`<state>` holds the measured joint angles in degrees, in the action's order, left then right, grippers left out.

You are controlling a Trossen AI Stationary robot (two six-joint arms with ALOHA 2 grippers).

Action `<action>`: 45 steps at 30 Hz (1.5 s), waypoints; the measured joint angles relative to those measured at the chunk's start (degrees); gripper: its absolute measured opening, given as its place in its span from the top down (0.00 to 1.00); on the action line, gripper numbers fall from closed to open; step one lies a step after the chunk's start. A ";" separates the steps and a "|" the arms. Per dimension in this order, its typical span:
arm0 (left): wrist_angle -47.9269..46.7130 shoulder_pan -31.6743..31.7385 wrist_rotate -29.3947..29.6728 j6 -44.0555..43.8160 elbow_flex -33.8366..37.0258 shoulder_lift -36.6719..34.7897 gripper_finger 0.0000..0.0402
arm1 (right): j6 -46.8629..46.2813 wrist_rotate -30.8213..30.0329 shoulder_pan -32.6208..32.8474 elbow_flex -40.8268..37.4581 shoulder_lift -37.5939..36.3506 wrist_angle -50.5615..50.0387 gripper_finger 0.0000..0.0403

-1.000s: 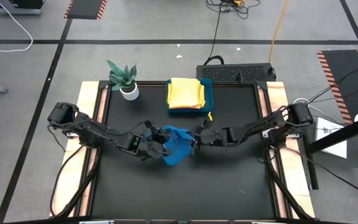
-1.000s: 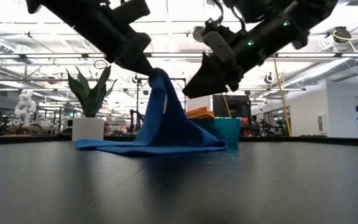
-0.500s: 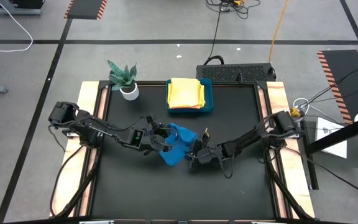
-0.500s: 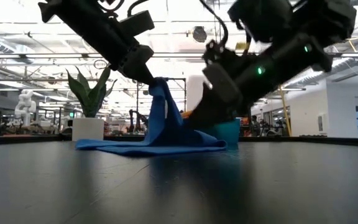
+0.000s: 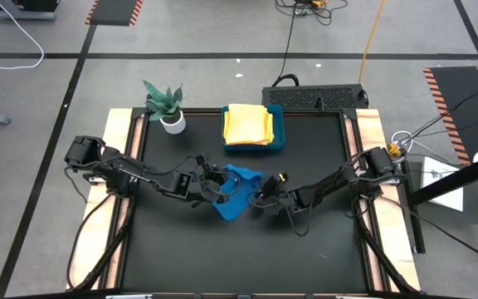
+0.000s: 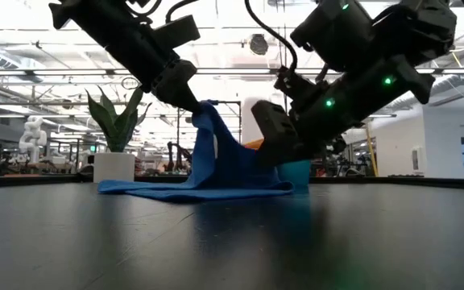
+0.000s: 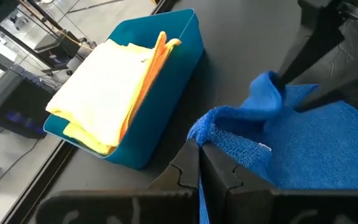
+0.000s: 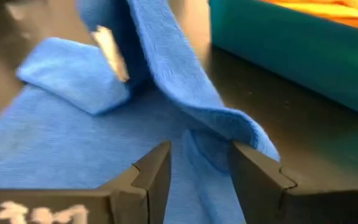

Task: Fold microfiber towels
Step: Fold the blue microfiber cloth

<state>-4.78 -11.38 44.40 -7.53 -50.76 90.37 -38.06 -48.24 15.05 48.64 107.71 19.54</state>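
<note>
Blue towel (image 5: 237,193), peaked in left pincer (image 7: 199,163)

In the low view, the teal tray (image 6: 300,171) at centre is largely hidden behind the blue towel (image 6: 216,165) and the right gripper (image 6: 271,145). In the high view, both grippers' fingertips are too small to be made out.

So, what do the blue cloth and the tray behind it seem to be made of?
The blue cloth, pinched by the left gripper, looks like soft, matte microfiber: its surface shows a fine nap and it drapes in limp folds. The tray seems to be rigid plastic, teal with a smooth, slightly shiny finish: its walls are thin, straight and even, though the material is not certain.
</note>
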 joint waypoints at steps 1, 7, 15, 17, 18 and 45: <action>-0.05 0.00 0.00 0.00 0.00 0.00 0.99 | -0.43 -0.03 -0.31 0.00 -0.28 -1.20 0.63; 0.20 -0.35 -0.02 0.88 0.00 0.00 0.99 | -7.02 0.15 -2.77 0.00 -0.45 -9.11 0.63; 0.01 -0.74 -0.01 1.42 0.00 0.00 0.99 | -10.76 4.07 -3.43 0.00 -0.45 -12.79 0.63; -0.13 -0.74 0.00 1.42 0.00 0.00 0.99 | -10.82 5.04 -3.45 0.00 -0.75 -13.97 0.63; -0.16 -0.72 0.00 1.42 0.00 0.00 0.99 | -11.12 5.03 -3.44 0.00 -1.15 -15.21 0.63; 0.26 -0.75 0.02 2.56 0.00 0.00 0.98 | -11.41 14.04 -7.98 -14.56 -5.58 16.82 0.68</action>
<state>-4.51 -12.12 44.42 -4.97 -50.76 90.37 -49.47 -34.20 7.07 34.08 102.13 36.36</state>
